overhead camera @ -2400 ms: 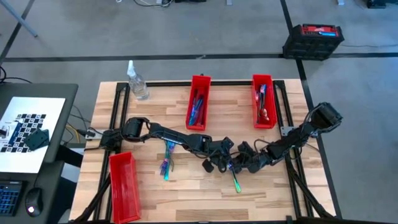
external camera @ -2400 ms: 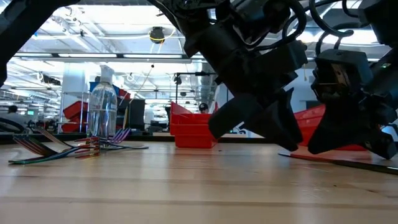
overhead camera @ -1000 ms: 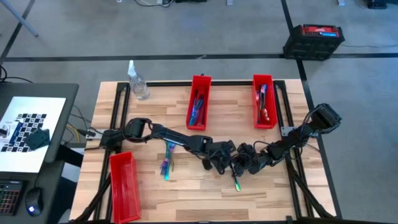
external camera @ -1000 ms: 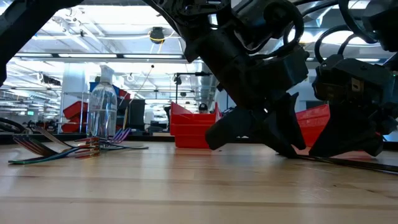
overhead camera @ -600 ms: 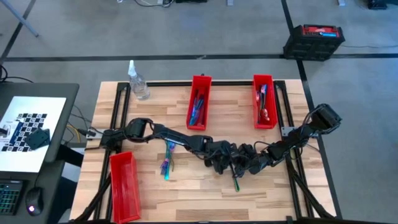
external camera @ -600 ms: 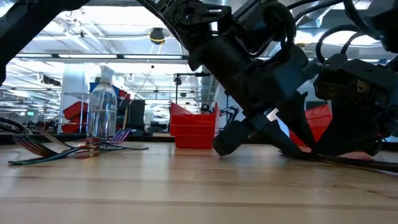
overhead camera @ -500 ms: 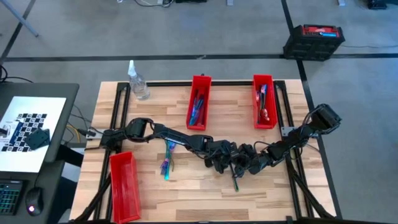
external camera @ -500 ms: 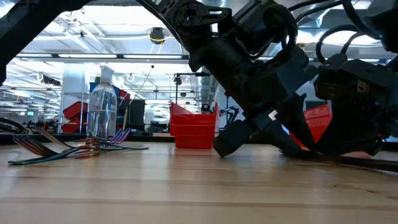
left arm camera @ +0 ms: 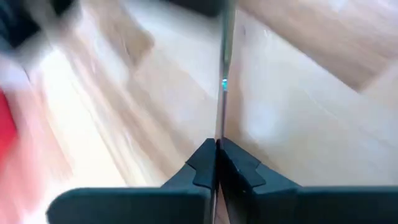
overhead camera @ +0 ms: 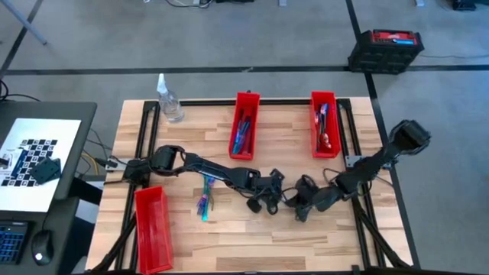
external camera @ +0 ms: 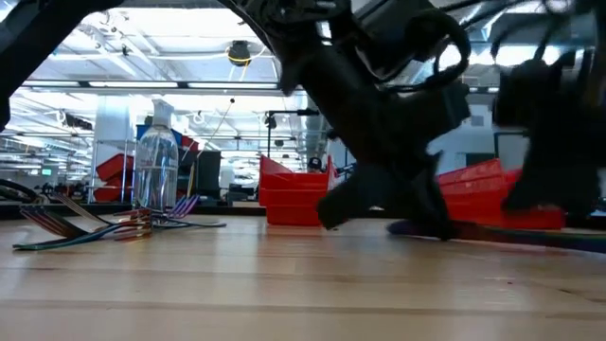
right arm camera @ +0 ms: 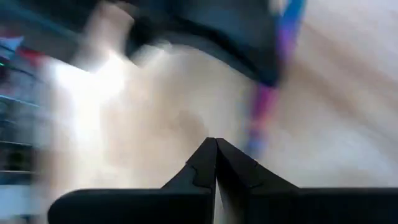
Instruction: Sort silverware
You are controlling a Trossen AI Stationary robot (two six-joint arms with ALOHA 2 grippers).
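At frame centre, the left hand (left arm camera: 216, 163) pinches a slim iridescent metal utensil (left arm camera: 222, 74); the right hand (right arm camera: 216, 163), beside it, is closed empty.

My high view looks straight down on the whole pale wooden slatted table (overhead camera: 183, 145). My low view sits at tabletop height, facing twelve o'clock. Both share the clear plastic spray bottle (overhead camera: 168, 99). Wrist cameras look close along the boards.

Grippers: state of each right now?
Left gripper: shut on a slim utensil.
Right gripper: shut, holding nothing.
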